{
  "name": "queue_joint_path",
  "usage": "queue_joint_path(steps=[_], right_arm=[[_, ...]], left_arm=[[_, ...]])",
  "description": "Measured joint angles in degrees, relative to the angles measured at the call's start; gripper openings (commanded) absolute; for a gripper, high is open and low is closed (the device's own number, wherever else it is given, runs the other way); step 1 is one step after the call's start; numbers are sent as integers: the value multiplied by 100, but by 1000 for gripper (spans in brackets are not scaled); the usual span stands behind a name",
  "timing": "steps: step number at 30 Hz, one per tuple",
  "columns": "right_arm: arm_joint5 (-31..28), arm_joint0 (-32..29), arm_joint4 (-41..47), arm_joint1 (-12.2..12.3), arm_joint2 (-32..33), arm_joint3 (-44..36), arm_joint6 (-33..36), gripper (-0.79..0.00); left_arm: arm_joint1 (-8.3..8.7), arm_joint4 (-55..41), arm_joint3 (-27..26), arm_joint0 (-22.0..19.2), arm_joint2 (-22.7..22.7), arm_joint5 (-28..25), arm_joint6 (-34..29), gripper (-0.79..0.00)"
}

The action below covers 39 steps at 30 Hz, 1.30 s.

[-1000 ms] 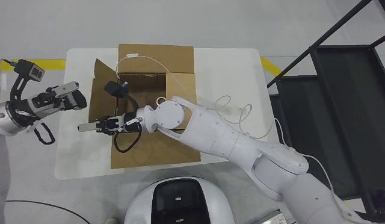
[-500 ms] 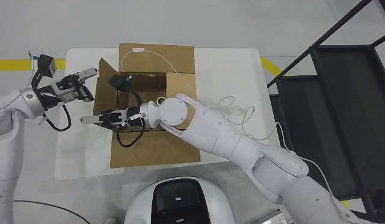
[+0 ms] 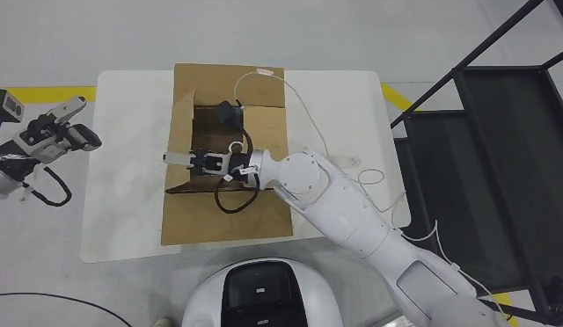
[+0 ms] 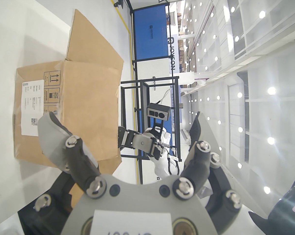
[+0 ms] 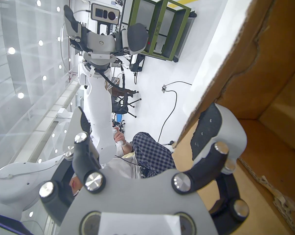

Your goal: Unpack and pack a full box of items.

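A brown cardboard box (image 3: 229,85) stands open in the middle of the white table (image 3: 123,213). Its left flap (image 3: 182,129) stands nearly upright. My right gripper (image 3: 176,159) is at this flap's top edge, open, one finger on each side; in the right wrist view the torn flap edge (image 5: 247,50) runs past the right gripper (image 5: 145,118), close to its inner finger (image 5: 211,125). The left gripper (image 3: 79,123) hovers open off the table's left edge, apart from the box. From the left wrist, the left gripper (image 4: 123,123) faces the labelled box (image 4: 88,94). The box's inside is dark.
A thin white cable (image 3: 299,116) loops from the right arm over the box's back flap. A black metal stair frame (image 3: 475,107) stands to the right of the table. Bare table lies left of and in front of the box.
The right gripper has moved right, and the left flap has swung from splayed outward to nearly upright. The left arm has drawn back leftward, away from the box.
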Motion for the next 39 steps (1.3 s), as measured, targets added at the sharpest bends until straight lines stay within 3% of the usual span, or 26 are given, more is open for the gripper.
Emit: queue_joint_path(steps=[5,12,18,26,32,39], right_arm=[[62,-329,-201,106,318,-162,-79,0],[406,-380,84,105,319,85,264,0],[712,-234,-48,34,87,341,157,0],[-340,-163,163,-115,-249,162,18,0],[-421,541,358,-463,-902,723,-119,0],[-528,1487,748,-1076,-1663,1902,-345,0]], left_arm=[[36,-45,-357,208,-185,158,-169,0],[80,379,-623,-76,349,443,-92,0],[108,675,-594,-334,656,653,116,0],[143,821,-545,-395,701,773,285,0],[167,653,-334,-513,621,695,296,0],[190,281,132,-900,767,473,-10,0]])
